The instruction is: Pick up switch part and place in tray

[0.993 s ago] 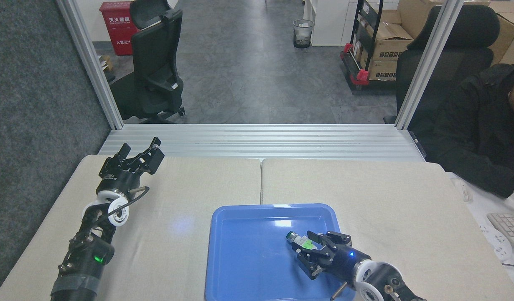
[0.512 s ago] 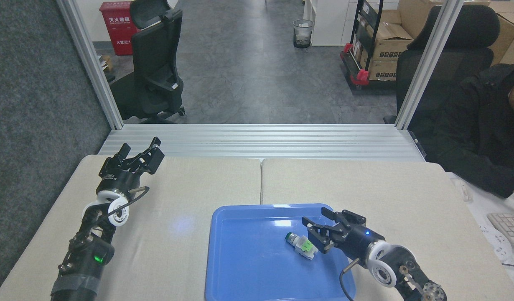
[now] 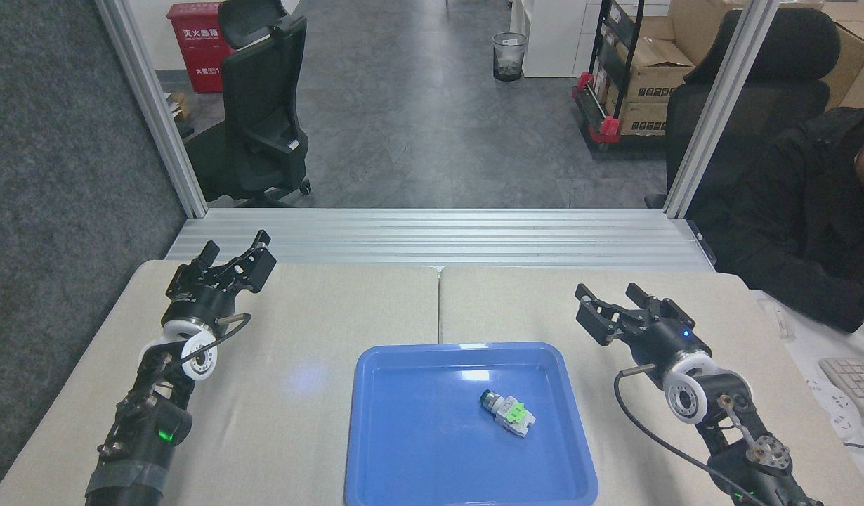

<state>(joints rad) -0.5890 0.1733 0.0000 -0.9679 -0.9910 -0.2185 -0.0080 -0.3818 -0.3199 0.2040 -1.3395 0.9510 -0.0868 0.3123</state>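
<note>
The right gripper has released the small white-grey and green switch part, now lying free on the floor of the glossy blue plastic tray. That gripper has withdrawn off the tray, jaws apart, above the desk.

The tray looks like glossy blue plastic, smooth, with glare near its far rim; the switch part lying in it shows matt white-grey and green plastic; the table around the tray is matt, cloth-like beige.
</note>
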